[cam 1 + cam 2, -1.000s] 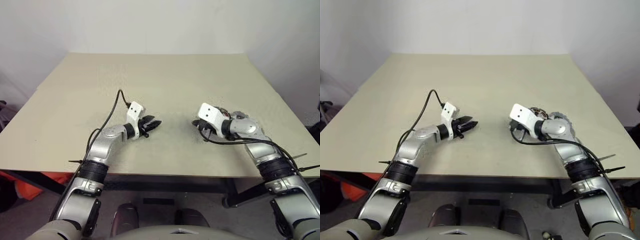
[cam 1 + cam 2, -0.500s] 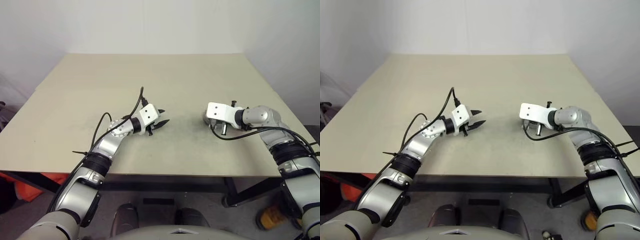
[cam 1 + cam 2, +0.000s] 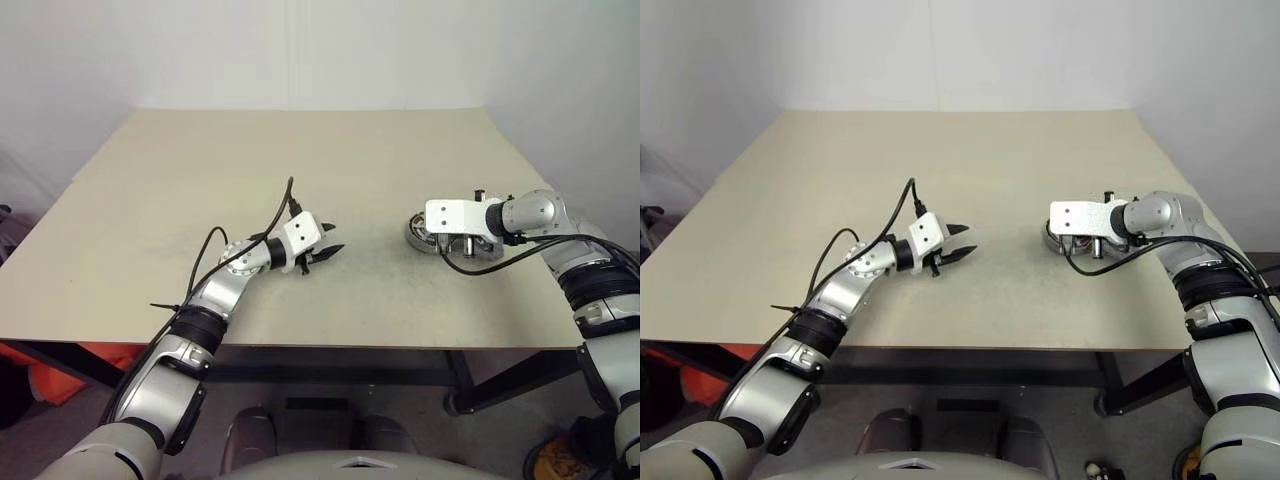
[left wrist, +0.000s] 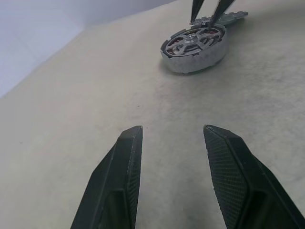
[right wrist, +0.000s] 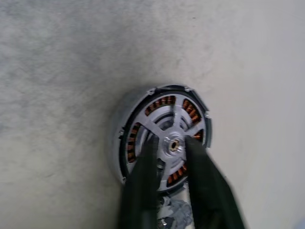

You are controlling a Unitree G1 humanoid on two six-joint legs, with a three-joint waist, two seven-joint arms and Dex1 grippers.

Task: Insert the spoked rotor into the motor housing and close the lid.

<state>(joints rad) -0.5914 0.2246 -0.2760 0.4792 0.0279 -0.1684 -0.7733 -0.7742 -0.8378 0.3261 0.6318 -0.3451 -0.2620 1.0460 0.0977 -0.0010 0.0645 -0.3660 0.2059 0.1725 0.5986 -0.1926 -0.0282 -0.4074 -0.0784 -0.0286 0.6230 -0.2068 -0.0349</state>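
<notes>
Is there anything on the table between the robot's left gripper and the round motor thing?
No. In the left wrist view, bare table runs from the left gripper to the motor housing. The head views show the same.

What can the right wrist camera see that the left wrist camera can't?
Right wrist view: looks down into the motor housing, so you see its orange windings and the spoked rotor sitting inside, with the right gripper open around the hub. Left wrist view: the left gripper open over the bare table, plus the housing's side wall. Both: housing, rotor, right gripper.
</notes>
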